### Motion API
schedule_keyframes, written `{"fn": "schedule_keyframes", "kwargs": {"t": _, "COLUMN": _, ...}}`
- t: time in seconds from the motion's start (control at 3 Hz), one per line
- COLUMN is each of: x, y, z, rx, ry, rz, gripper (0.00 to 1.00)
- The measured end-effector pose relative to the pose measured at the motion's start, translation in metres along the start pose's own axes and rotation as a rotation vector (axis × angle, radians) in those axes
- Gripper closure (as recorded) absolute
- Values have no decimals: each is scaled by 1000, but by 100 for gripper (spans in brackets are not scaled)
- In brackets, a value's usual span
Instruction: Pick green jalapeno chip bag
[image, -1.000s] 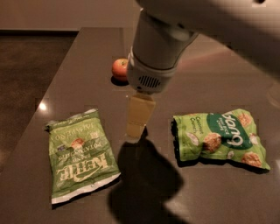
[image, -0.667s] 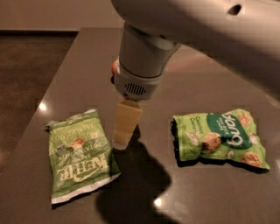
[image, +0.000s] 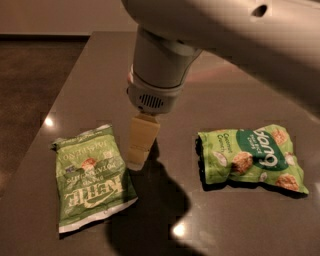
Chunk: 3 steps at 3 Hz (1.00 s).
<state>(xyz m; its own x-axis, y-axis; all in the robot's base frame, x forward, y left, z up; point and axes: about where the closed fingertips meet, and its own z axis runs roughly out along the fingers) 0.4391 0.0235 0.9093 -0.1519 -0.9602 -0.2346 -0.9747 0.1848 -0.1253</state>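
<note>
Sliding leftward over the last second, the hand (image: 137, 159) has stayed over the bare stretch of counter (image: 95, 75) between the two bags. It now hangs just beside the upper right edge of the chip bag (image: 92, 177), its pale tip pointing down and a little left. Most of that shift came early. Lately the tip has barely moved sideways, while the arm (image: 160, 70) above it fills more of the view, which suggests it is settling in rather than travelling. The hand shows only as a single cream slab seen edge-on, so I cannot tell whether it is apart or together.

The chip bag lies flat on the left part of the counter, with its white lettering upside down to the camera and a silvery sealed edge nearest us. It has not moved. The brighter green snack bag (image: 252, 157), well apart to the right, has not moved either.

For the task, this means the arm has gone to the correct bag and passed over the other one, but nothing is gripped yet. The tip sits at the bag's edge, not over its middle. A flat, crinkly bag offers little to pinch and may skid on the smooth counter, so the descent probably needs to catch that raised edge cleanly.
</note>
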Motion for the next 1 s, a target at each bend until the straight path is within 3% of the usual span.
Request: {"fn": "schedule_keyframes", "kwargs": {"t": 1.0, "x": -32, "y": 15, "z": 58, "rx": -28, "ry": 12, "rz": 72, "gripper": 0}}
